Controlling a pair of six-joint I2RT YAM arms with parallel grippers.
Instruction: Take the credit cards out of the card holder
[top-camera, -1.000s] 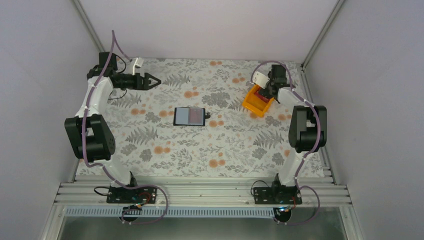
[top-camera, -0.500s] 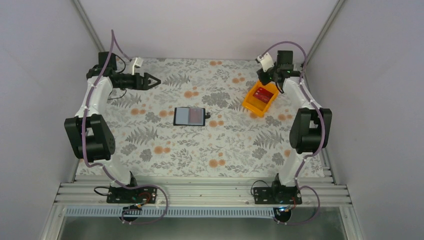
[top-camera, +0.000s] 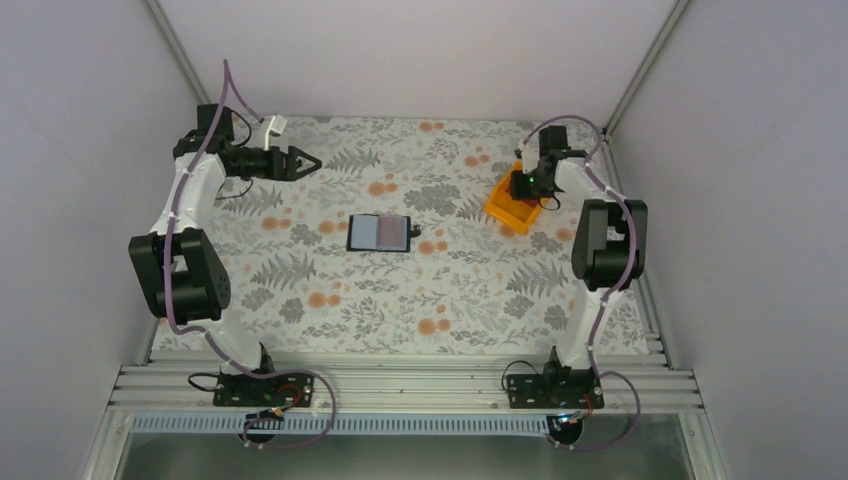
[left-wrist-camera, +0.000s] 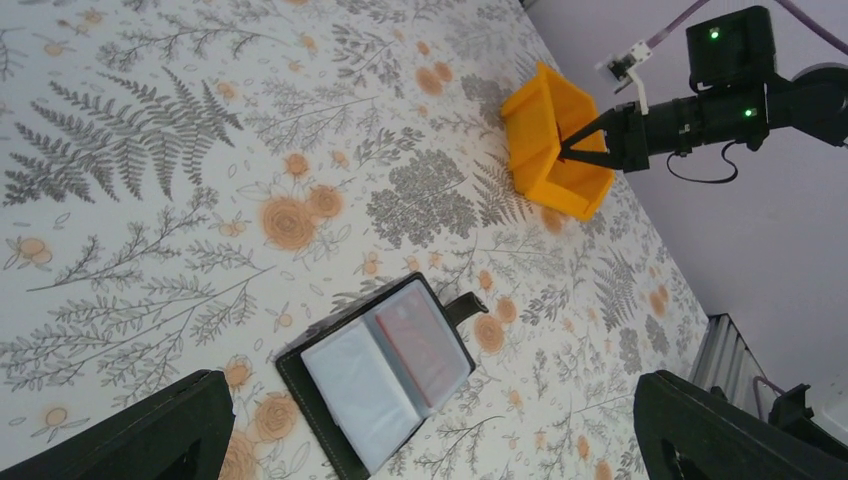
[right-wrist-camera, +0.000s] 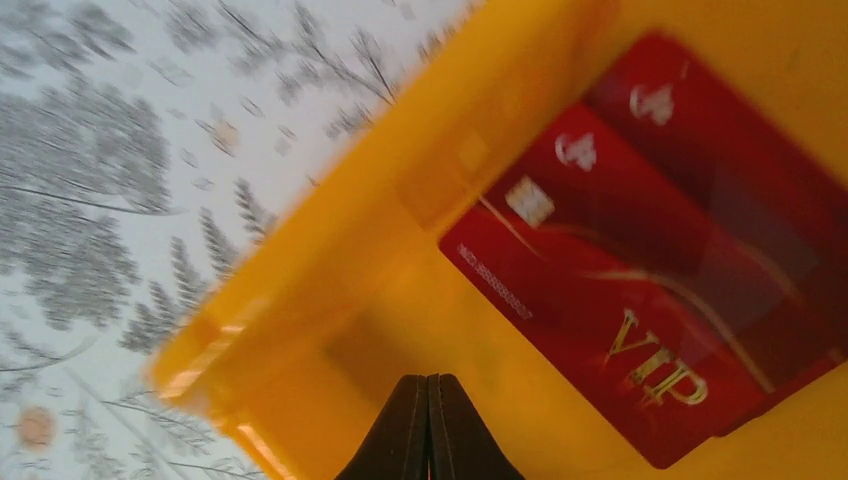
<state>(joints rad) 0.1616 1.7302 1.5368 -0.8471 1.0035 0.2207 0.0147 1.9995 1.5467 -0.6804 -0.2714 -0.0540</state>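
Observation:
The black card holder (top-camera: 380, 232) lies open on the floral table, its clasp tab to the right. In the left wrist view one red credit card (left-wrist-camera: 425, 345) shows behind the clear right pocket of the card holder (left-wrist-camera: 300, 365); the left pocket looks blank. Two red credit cards (right-wrist-camera: 650, 280) lie overlapped inside the orange bin (right-wrist-camera: 330, 300). My right gripper (right-wrist-camera: 428, 378) is shut with nothing between its fingers, tips low in the bin beside the cards. My left gripper (top-camera: 312, 160) hovers open at the far left, well away from the holder, its fingers (left-wrist-camera: 150, 430) spread wide.
The orange bin (top-camera: 515, 205) sits at the far right of the table, near the right wall frame. The floral cloth (top-camera: 420, 290) covers the table up to the aluminium rail at the near edge.
My right gripper has closed and swung from behind the orange bin down into it. The left arm and the card holder have not moved.

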